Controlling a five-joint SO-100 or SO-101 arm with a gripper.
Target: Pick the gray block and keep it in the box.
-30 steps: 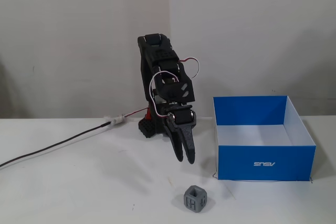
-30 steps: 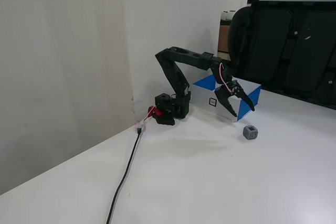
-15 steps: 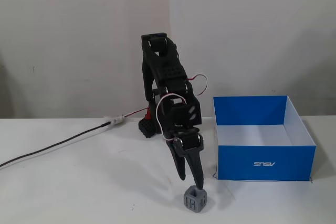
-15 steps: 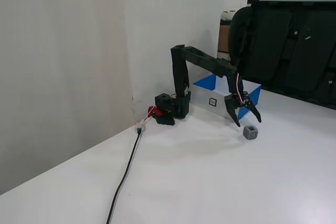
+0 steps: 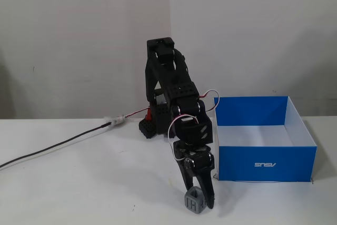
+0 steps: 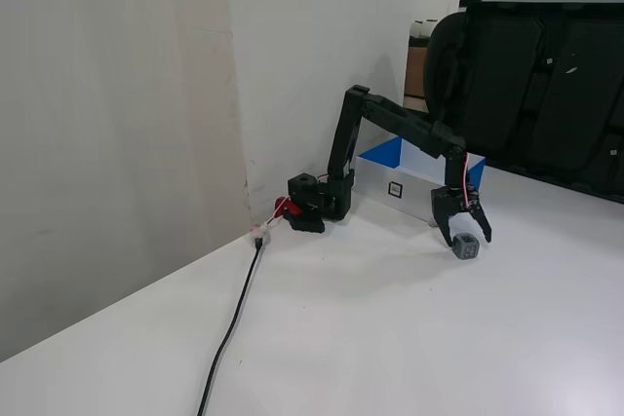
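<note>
The black two-finger gripper points down with its jaws spread, straddling the small dark-gray grid-faced cube on the white table. The cube sits just beside the large blue cardboard box, outside its front left corner in a fixed view.

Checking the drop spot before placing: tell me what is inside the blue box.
The large blue cardboard box shows only its white floor and inner wall. Its front wall hides the nearest strip of floor. The small dark-gray cube sits outside on the table.

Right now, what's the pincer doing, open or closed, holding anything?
Pincer: open, fingers either side of the block, which sits on the table; not gripped yet.
</note>
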